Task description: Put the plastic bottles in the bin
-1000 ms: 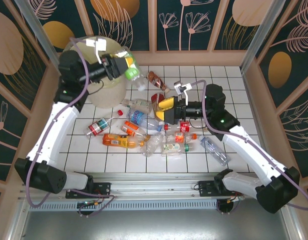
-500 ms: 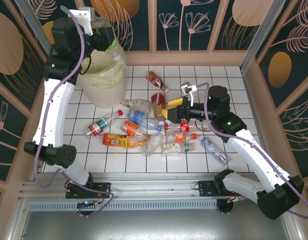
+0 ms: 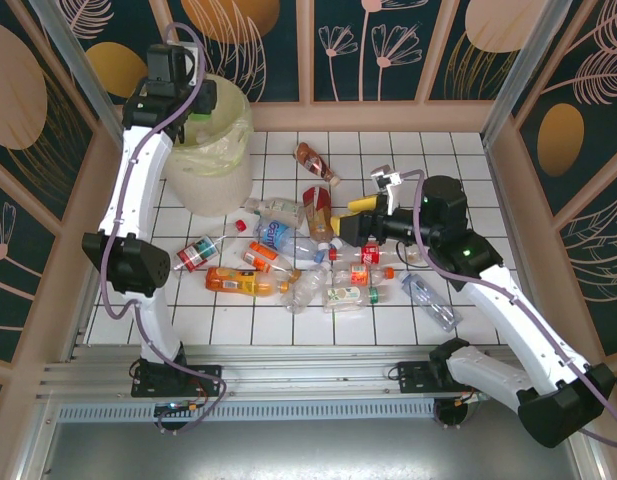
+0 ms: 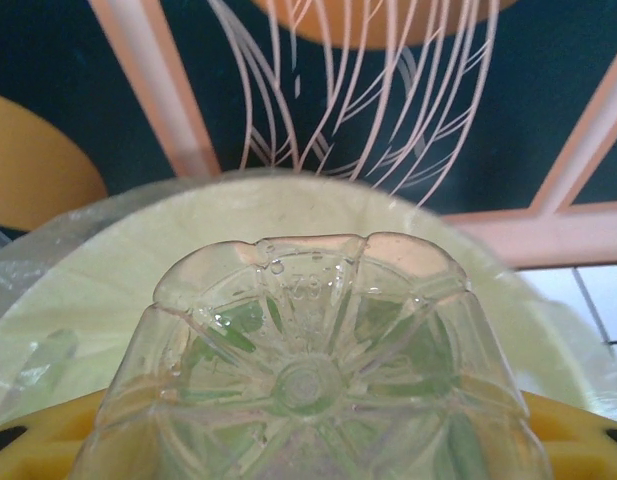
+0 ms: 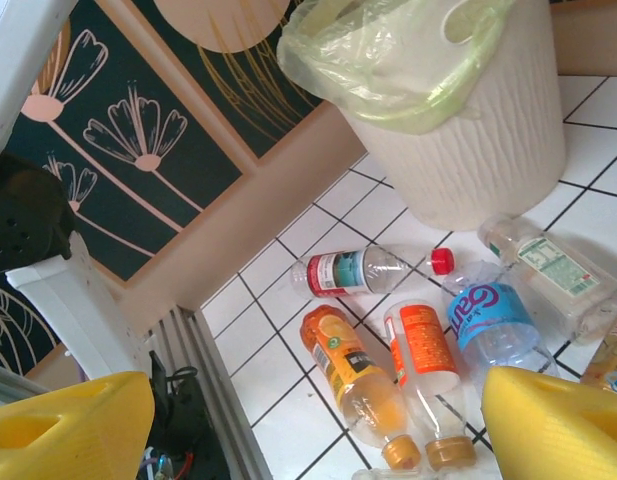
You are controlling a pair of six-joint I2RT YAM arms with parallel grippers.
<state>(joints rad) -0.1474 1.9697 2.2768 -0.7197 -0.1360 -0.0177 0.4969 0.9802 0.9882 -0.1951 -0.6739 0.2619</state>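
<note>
— Was any lettering legible?

— Only on the blue-labelled bottle (image 5: 493, 318): white script that began "Gan", possibly "Ganten", the rest lost round the curve.

— And the clear bottle (image 4: 308, 385) seen from below?

— Its underside bore small embossed characters, too faint to read. Print on the orange-labelled bottle (image 5: 420, 345) and the red-labelled bottle (image 5: 360, 270) was too small.

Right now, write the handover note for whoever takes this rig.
Left gripper: shut on a clear bottle, held over the bin, not yet released.
Right gripper: open, empty, hovering above the bottle pile on the tiled table.
Done: nothing I can confirm inside the bin.
Left: drop the held bottle, then clear the pile, about a dozen bottles.
</note>
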